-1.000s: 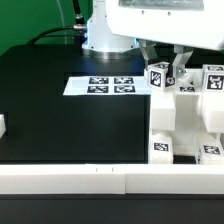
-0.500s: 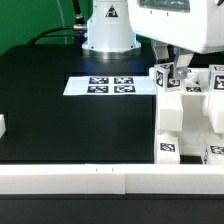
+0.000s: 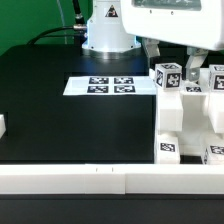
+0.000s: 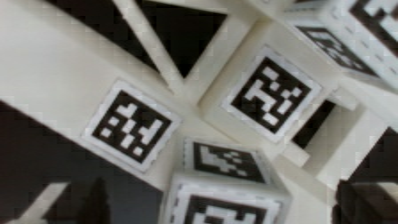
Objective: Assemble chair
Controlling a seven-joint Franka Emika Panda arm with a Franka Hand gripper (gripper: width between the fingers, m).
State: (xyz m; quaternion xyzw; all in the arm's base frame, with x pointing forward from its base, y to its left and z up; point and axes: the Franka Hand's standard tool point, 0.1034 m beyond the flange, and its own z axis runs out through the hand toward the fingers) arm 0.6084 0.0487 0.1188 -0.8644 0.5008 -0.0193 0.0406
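Note:
The chair (image 3: 186, 118), a blocky white assembly with several black-and-white tags, stands at the exterior view's right on the black table. Its upright tagged piece (image 3: 167, 76) rises at the top. My gripper (image 3: 170, 62) hangs over that piece with one finger on either side and a dark fingertip (image 3: 190, 68) standing clear of it, so the jaws are open. In the wrist view the tagged end of the piece (image 4: 228, 205) lies between the spread fingers of the gripper (image 4: 217, 208), and the chair's tagged white bars (image 4: 267, 95) fill the picture behind it.
The marker board (image 3: 105, 86) lies flat on the table beside the chair. A small white block (image 3: 3, 126) sits at the exterior view's left edge. A white rail (image 3: 95, 178) runs along the front. The arm's base (image 3: 108, 35) stands at the back.
The jaws have spread away from the upright tagged piece, which they were gripping before. The gripper and that piece have shifted slightly toward the exterior view's right.

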